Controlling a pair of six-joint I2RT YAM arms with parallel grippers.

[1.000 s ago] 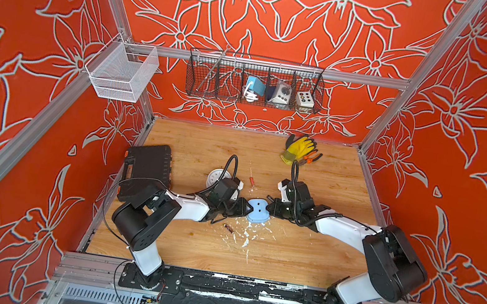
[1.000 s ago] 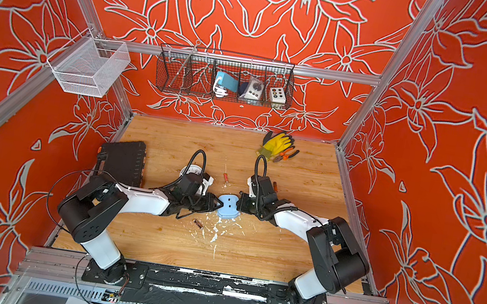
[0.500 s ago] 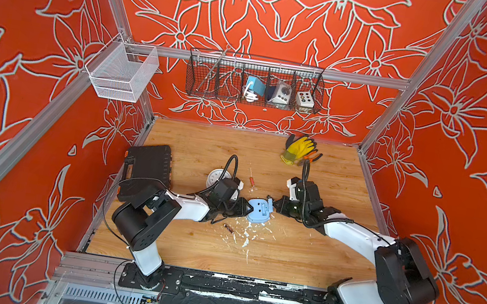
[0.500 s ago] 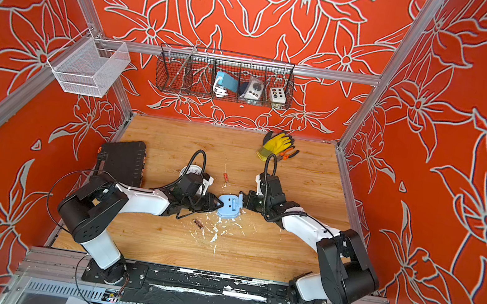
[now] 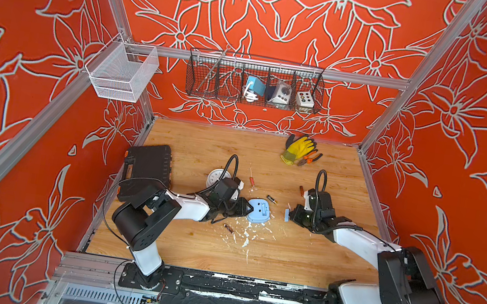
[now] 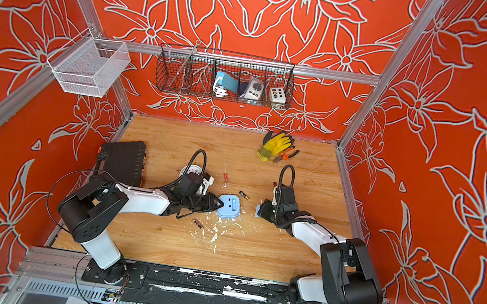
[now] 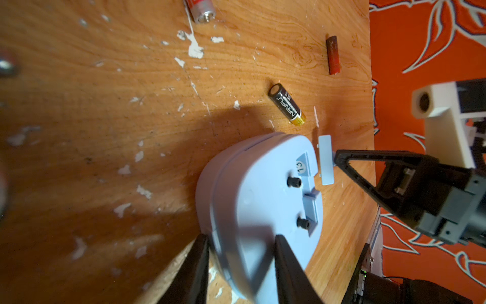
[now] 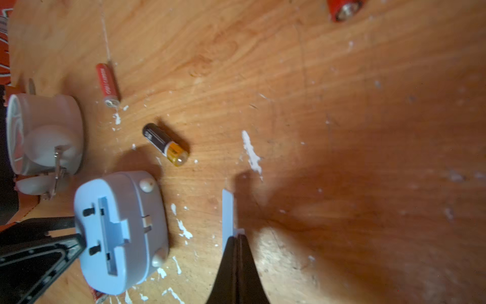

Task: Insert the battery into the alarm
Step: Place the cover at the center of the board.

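Note:
The light blue alarm (image 5: pixel 258 211) (image 6: pixel 229 207) lies mid-table with its back up and the battery slot (image 8: pixel 106 231) uncovered. My left gripper (image 7: pixel 240 238) (image 5: pixel 249 208) is shut on the alarm's edge (image 7: pixel 257 200). My right gripper (image 8: pixel 238 237) (image 5: pixel 290 214) is shut on a tab of the small blue battery cover (image 8: pixel 227 210) (image 7: pixel 326 160), held on edge to the right of the alarm. A black-and-gold battery (image 5: pixel 271 199) (image 7: pixel 288 108) (image 8: pixel 165 144) lies loose on the wood just behind the alarm.
Two red batteries (image 5: pixel 252 181) (image 5: pixel 301 190) and another battery (image 5: pixel 228 228) lie nearby. A white round clock (image 5: pixel 215 178) sits behind my left wrist and a black case (image 5: pixel 146 171) at the left edge. A yellow glove (image 5: pixel 298 148) with pliers (image 5: pixel 311 158) lies at the back.
My right gripper has drawn away from the alarm to the right, taking the blue battery cover with it. The left gripper has kept its hold on the alarm.

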